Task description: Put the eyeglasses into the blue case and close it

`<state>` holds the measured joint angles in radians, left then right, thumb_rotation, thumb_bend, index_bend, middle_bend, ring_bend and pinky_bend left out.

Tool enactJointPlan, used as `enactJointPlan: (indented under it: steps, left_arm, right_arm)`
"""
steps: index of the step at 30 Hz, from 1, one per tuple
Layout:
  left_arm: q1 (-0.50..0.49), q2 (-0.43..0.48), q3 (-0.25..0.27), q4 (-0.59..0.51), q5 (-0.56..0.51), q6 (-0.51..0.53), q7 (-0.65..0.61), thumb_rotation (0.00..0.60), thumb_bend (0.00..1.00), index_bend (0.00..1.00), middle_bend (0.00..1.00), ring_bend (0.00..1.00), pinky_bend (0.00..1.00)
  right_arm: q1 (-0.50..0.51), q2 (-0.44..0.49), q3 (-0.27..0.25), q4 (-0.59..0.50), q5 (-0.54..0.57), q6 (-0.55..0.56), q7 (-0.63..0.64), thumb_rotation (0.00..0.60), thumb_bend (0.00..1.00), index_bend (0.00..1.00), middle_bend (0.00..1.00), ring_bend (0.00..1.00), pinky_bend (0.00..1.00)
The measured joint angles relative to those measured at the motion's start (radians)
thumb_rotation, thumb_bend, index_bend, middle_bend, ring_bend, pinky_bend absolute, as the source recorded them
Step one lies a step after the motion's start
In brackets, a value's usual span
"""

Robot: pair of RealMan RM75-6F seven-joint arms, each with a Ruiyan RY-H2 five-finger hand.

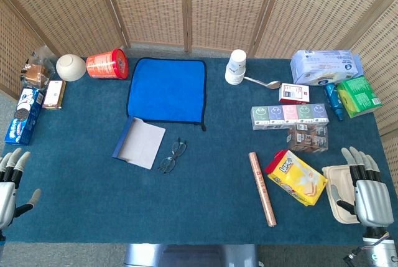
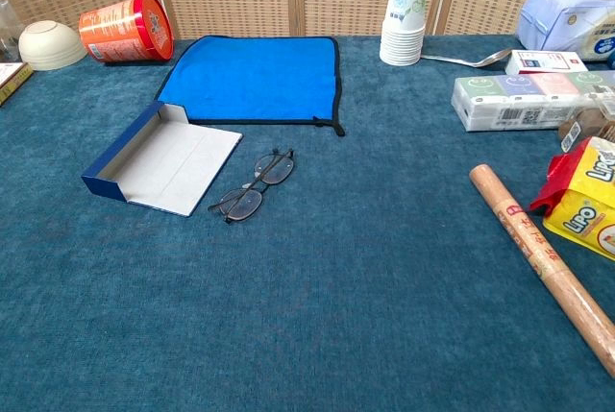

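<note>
Dark-framed eyeglasses (image 1: 171, 156) (image 2: 254, 185) lie folded on the blue tablecloth, just right of the blue case (image 1: 138, 142) (image 2: 161, 157). The case lies open, its white inside and flat lid facing up. My left hand (image 1: 9, 186) hangs at the table's left front edge, fingers apart and holding nothing, far from the glasses. At the right front edge my right hand (image 1: 367, 188) is likewise spread and empty, beside a cream tray (image 1: 337, 191). Neither hand shows in the chest view.
A bright blue cloth (image 1: 167, 89) (image 2: 252, 79) lies behind the case. A red can (image 1: 107, 65), a bowl (image 1: 71, 67) and snack boxes sit back left. Paper cups (image 1: 236, 66), a spoon, boxes, a yellow snack bag (image 1: 297, 177) and a brown roll (image 1: 262, 188) fill the right side.
</note>
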<state>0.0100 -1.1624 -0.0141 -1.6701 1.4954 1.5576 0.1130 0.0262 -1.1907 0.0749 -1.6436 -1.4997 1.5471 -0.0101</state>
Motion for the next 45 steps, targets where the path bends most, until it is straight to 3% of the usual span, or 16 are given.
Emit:
enactJointPlan:
  steps: [18,23,26,35,45]
  left_arm:
    - [-0.03,0.019,0.006,-0.014,0.024,-0.047,-0.01,0.6,0.29,0.0,0.0,0.0,0.0]
    - [-0.064,0.028,0.0,-0.018,0.026,-0.093,-0.016,0.6,0.29,0.07,0.0,0.0,0.0]
    - [-0.102,0.041,-0.004,-0.023,0.04,-0.142,-0.012,0.6,0.3,0.13,0.0,0.0,0.0]
    - [-0.265,0.068,-0.025,-0.025,0.08,-0.351,0.017,0.6,0.35,0.16,0.0,0.0,0.0]
    - [-0.48,-0.021,-0.073,0.044,0.124,-0.554,0.123,0.6,0.38,0.16,0.0,0.0,0.0]
  right_arm:
    - [-0.012,-0.003,-0.003,0.003,0.004,0.01,0.01,0.6,0.38,0.0,0.04,0.0,0.05]
    - [-0.018,-0.002,-0.004,-0.003,0.01,0.013,0.003,0.599,0.38,0.0,0.04,0.0,0.05]
    - [-0.024,0.0,-0.004,-0.005,0.017,0.019,0.002,0.6,0.38,0.0,0.04,0.0,0.05]
    - [-0.046,0.004,-0.008,0.002,0.03,0.035,0.014,0.599,0.38,0.0,0.04,0.0,0.05]
    - [-0.076,0.016,-0.008,-0.005,0.039,0.068,0.016,0.6,0.38,0.0,0.04,0.0,0.05]
